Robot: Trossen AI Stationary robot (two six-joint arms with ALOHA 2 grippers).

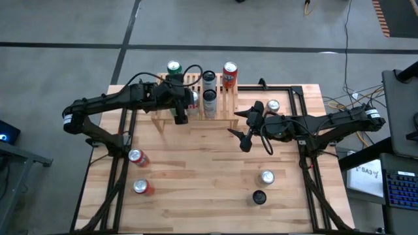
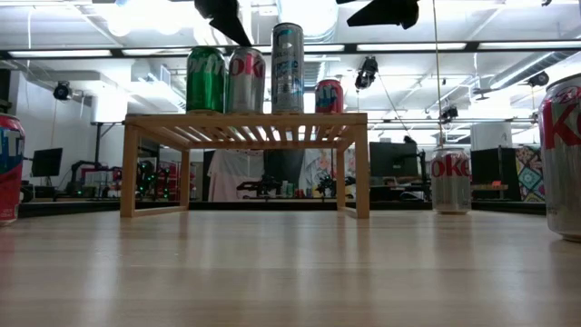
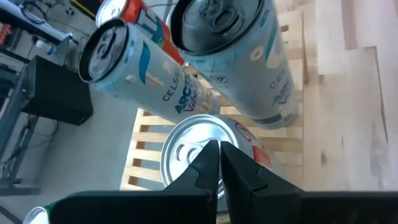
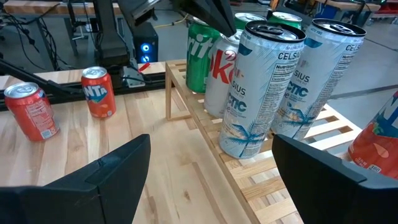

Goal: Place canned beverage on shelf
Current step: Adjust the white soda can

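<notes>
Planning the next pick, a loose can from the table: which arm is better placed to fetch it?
Probably the right. The right gripper hangs open over bare table, near the silver can. The left gripper is shut above the shelf.

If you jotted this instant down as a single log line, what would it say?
left pincer: shut, above silver can on shelf | right pincer: open, empty, beside shelf | loose cans on table

Seven cans (image 1: 209,79) stand on the shelf (image 1: 196,117) — others on the table (image 1: 209,176)
</notes>
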